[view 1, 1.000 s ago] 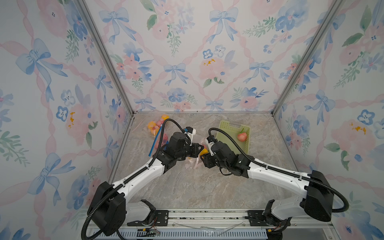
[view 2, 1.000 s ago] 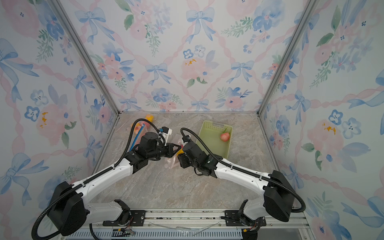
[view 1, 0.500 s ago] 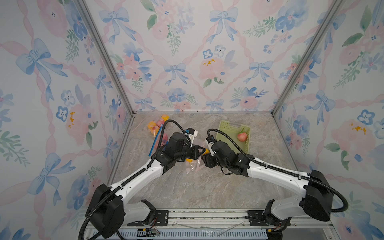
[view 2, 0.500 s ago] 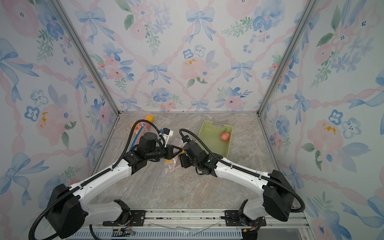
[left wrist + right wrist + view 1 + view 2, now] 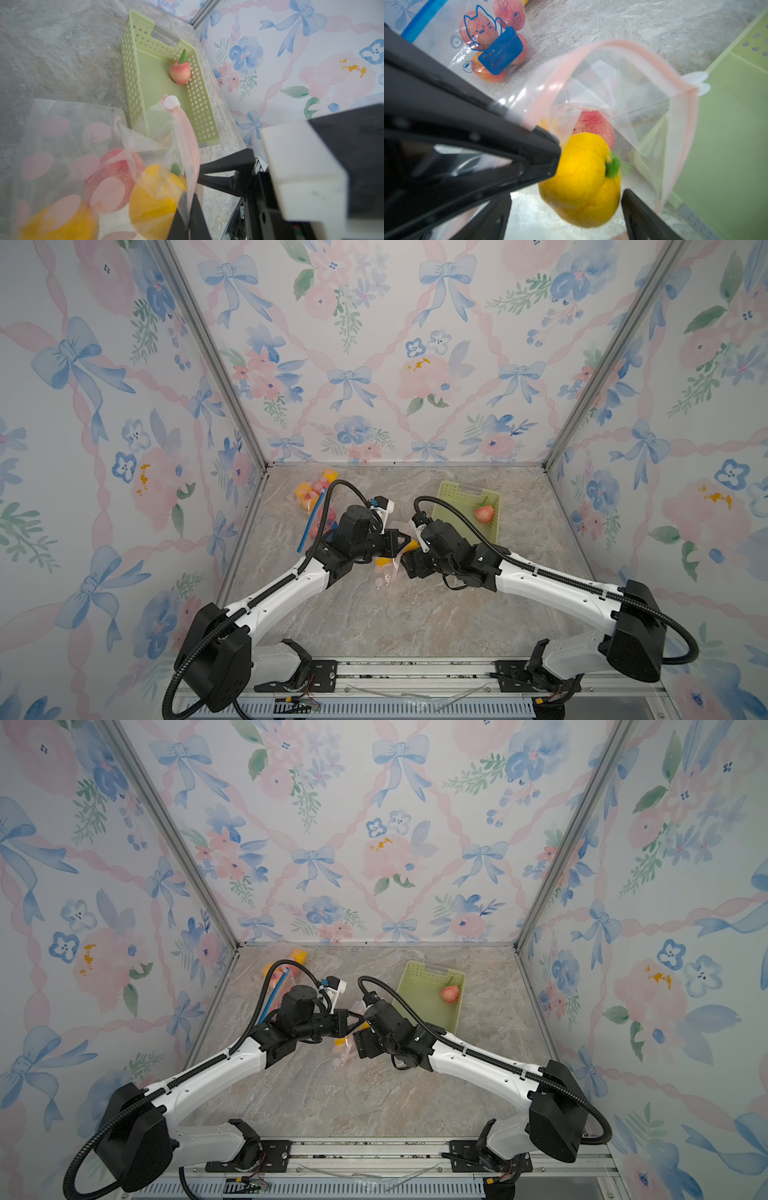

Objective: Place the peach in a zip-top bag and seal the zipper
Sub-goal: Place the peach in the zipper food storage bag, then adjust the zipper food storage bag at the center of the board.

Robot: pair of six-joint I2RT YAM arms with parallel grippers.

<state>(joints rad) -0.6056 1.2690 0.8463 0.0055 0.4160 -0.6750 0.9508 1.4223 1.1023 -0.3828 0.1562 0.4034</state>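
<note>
Nearest you, the left gripper [image 5: 402,541] is clamped tight on the pink rim [image 5: 612,44] of the bag [image 5: 643,99], holding the mouth up and open for loading. The right gripper [image 5: 565,196] has its fingers spread wide and grips nothing. The yellow peach [image 5: 579,178] sits between them in the bag's mouth (free of both fingers, as far as I can tell), with a red peach [image 5: 593,126] deeper in. The zipper is not yet sealed. Behind, a spare peach [image 5: 484,513] lies in the green basket [image 5: 455,506]. Farthest back is a filled blue-zip bag [image 5: 316,510].
</note>
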